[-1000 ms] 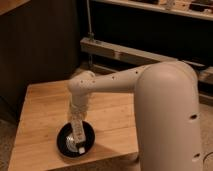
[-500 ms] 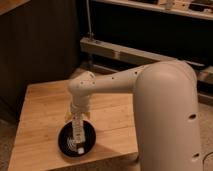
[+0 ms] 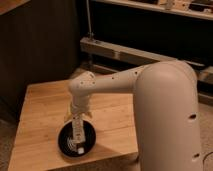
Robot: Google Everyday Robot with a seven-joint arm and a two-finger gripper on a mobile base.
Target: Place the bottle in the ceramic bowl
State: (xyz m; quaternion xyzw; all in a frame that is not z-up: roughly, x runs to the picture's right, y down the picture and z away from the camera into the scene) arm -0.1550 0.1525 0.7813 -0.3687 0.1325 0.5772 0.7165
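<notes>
Dim workshop corner, dark cabinet and metal rails behind, with a pale wooden table (image 3: 45,115) filling the foreground. At the table's six-o'clock edge: the black bowl (image 3: 76,140), glossy, pale rings faintly visible inside. Standing over its middle, nearly upright with only a slight tilt: the slim white bottle (image 3: 77,131), long axis running twelve to six, lower end down inside the bowl's rim. At the bottle's twelve o'clock: the gripper (image 3: 76,119), hanging straight down from the wrist, whether open or pinching the bottle's upper end, cannot tell. Reaching in from three o'clock: the white arm (image 3: 120,80), its bulky body covering the right half of the view. Judged stage: bottle already over the target, whether released yet, cannot tell. To finish well: with the bottle free, lift straight toward twelve so nothing snags. Likely risk: a tall narrow bottle toppling and rolling against the shallow wall, possibly out over it.
</notes>
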